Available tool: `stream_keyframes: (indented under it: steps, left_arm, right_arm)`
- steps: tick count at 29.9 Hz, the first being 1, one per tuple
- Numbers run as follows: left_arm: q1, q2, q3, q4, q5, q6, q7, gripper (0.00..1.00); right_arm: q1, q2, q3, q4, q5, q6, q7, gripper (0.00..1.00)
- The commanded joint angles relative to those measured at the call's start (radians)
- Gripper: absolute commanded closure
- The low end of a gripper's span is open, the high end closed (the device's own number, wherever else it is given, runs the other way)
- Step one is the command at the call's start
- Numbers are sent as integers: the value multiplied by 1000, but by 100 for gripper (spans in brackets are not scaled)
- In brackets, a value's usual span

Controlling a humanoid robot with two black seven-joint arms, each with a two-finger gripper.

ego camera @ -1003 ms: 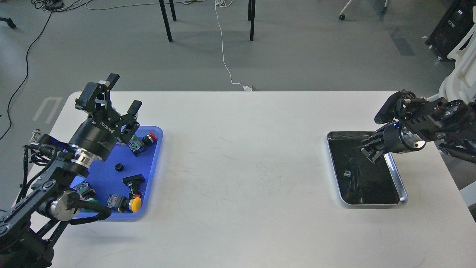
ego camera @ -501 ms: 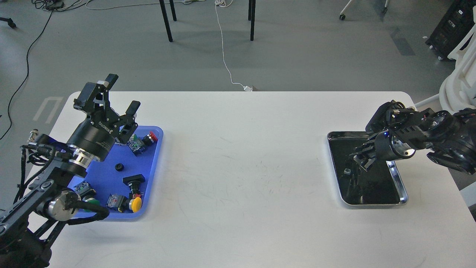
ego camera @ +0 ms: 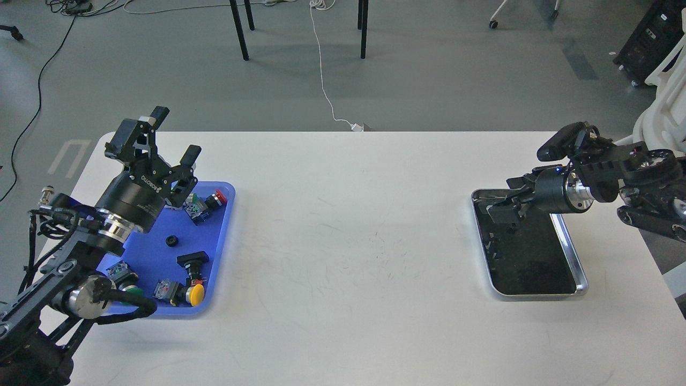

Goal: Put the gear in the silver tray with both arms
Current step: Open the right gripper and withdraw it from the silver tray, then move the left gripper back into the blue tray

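Note:
The gear is a small black ring lying on the blue tray at the left. My left gripper is open and empty, raised above the tray's far edge, up and away from the gear. The silver tray, with a shiny rim and dark bottom, lies at the right. My right gripper reaches in from the right and hovers over the tray's far-left corner. Its dark fingers are wide open over the dark tray bottom, and blend in enough that I cannot tell whether anything is held.
The blue tray also holds several push buttons and switches, among them a yellow one, a red one and a black one. The white table spans between the two trays. Chair legs and cables lie on the floor beyond.
My right gripper dipped toward the silver tray, then rose and swung toward its far-left corner. My left arm shifted only slightly to the left.

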Motion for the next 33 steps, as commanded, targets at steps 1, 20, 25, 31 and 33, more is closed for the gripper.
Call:
stream_keyframes:
  steps: [1,20,25,31,33]
  left_arm:
    - [1,-1,2,0,1,0,-5,2]
    - [-37,289,107,-49,800,-30,-81,2]
    - [-185,485,284,-30,1241,-30,-81,2]
    - [-460,489,605,106,1448,-56,-81,4]
    - [-540,464,708,135,1448,-90,-81,6]
  right_arm:
    - [-77,-66,228,124,250,2,0,3]
    - [-802,114,1117,135,980,14,0,2]
    - [-802,115,1113,135,975,14,0,2]
    - [-794,115,1113,135,969,14,0,2]
    - [-793,114,1111,135,968,14,0,2]
